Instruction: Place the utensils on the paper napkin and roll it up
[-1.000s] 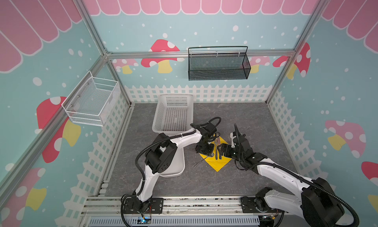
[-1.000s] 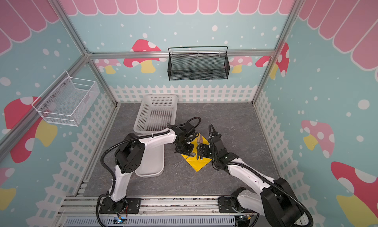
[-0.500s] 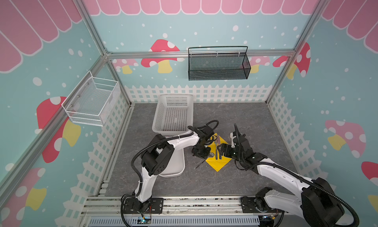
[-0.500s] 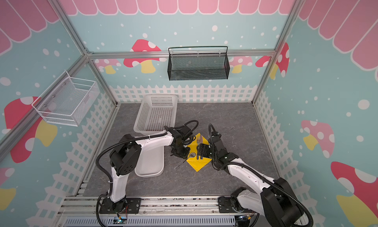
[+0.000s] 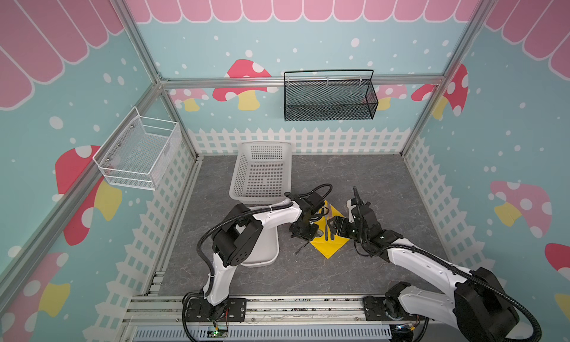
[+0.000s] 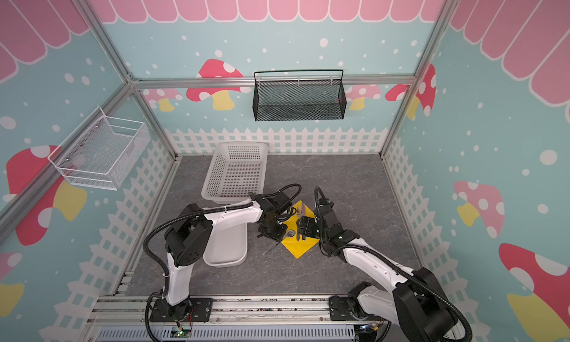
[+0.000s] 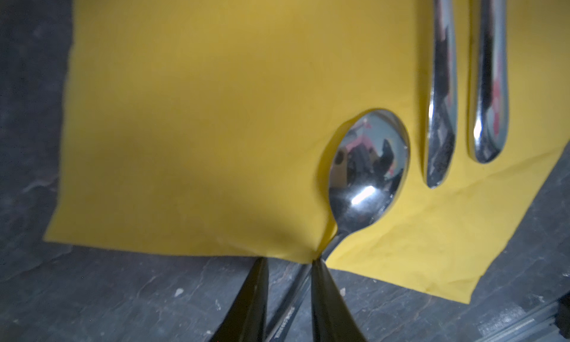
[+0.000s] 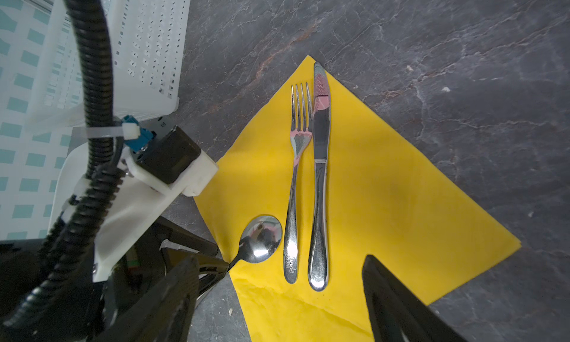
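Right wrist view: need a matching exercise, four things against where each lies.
Things:
1. fork
2. knife
3. spoon
4. basket

Places:
A. bowl on the napkin, handle off its edge
B. off the napkin, on the table
C. wholly on the napkin, between two other utensils
D. on the napkin, tip near its corner

Pairs: 1-C, 2-D, 3-A, 4-B

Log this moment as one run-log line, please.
left gripper: open, straddling spoon handle | spoon: bowl on napkin, handle off its edge | fork, knife: side by side on napkin | right gripper: open | napkin: unrolled
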